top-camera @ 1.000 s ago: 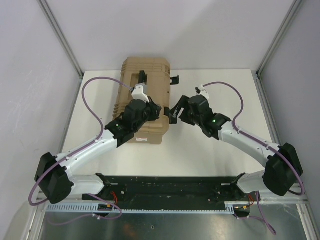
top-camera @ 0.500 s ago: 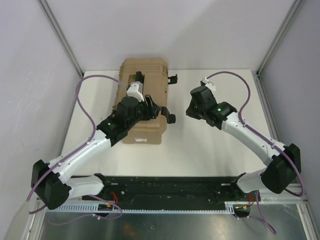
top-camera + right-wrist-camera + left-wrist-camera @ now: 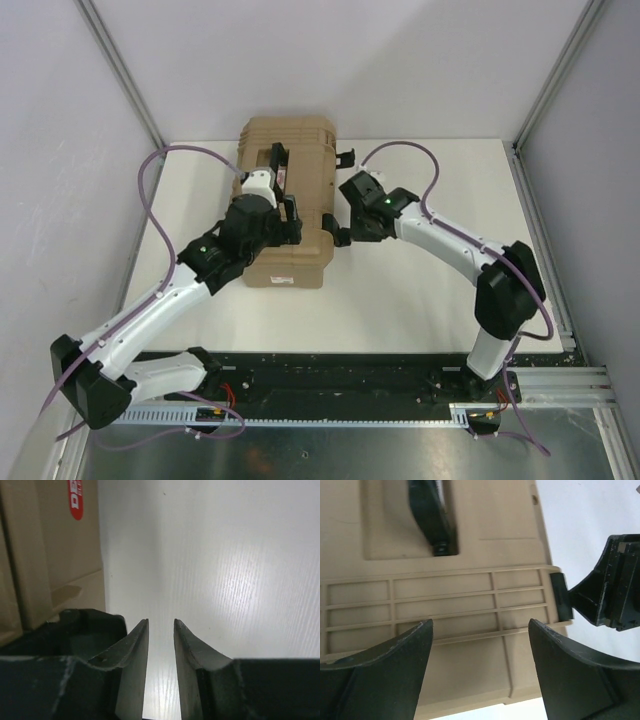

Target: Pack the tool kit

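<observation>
White table [image 3: 400, 300], matte, faint grain showing in my right wrist view. Resting on it: the tan toolbox [image 3: 290, 200], lid down, handle up. It sits toward the far left corner, long side running near to far, far end at the far edge. A black latch [image 3: 347, 157] juts from its right side over bare table.

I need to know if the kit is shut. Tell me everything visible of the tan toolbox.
The toolbox is a tan rectangular case, hard plastic by its look, lying flat on the white table, ribbed lid closed. A black handle stands up from a lid recess. On its right side a far latch and a near latch, both black, stick outward. A red label marks a side wall. The left gripper hovers open above the lid; whether the right gripper touches the near latch is unclear.
</observation>
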Robot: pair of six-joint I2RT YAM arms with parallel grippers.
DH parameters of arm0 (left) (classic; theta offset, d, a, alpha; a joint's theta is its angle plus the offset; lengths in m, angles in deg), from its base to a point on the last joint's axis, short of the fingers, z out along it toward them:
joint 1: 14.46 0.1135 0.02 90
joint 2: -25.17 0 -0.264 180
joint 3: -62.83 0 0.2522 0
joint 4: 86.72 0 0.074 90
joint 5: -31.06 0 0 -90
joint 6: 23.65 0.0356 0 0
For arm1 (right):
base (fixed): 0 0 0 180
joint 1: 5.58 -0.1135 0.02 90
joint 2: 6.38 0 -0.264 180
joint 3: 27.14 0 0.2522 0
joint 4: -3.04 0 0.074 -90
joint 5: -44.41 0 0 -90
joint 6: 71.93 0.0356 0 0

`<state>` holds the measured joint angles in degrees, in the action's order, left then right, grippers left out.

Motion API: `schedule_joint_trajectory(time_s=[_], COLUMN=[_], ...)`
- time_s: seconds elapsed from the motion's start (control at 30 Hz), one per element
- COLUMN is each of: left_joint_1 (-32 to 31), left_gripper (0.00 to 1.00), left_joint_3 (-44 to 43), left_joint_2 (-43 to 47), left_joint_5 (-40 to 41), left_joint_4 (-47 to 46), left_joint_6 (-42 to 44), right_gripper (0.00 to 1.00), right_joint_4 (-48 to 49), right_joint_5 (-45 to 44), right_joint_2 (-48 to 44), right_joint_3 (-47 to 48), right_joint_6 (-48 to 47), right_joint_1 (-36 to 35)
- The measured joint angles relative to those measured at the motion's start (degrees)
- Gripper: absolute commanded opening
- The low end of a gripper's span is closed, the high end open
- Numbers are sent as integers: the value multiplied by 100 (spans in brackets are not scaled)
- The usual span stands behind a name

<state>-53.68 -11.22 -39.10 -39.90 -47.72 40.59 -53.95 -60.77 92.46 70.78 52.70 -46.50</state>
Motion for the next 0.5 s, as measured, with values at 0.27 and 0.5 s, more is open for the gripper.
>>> schedule_joint_trajectory(time_s=[0.27, 0.5], left_joint_1=[35, 59], left_gripper=[82, 80], left_joint_3=[249, 608], left_joint_2=[173, 343], left_joint_5=[654, 575], left_joint_4=[17, -365], left_joint_6=[90, 79], right_gripper=[27, 25], right_joint_4=[-354, -470], right_joint_5=[0, 114], right_joint_2=[629, 815], right_joint_3=[804, 935], right_joint_6=[-365, -483], right_joint_1=[-7, 7])
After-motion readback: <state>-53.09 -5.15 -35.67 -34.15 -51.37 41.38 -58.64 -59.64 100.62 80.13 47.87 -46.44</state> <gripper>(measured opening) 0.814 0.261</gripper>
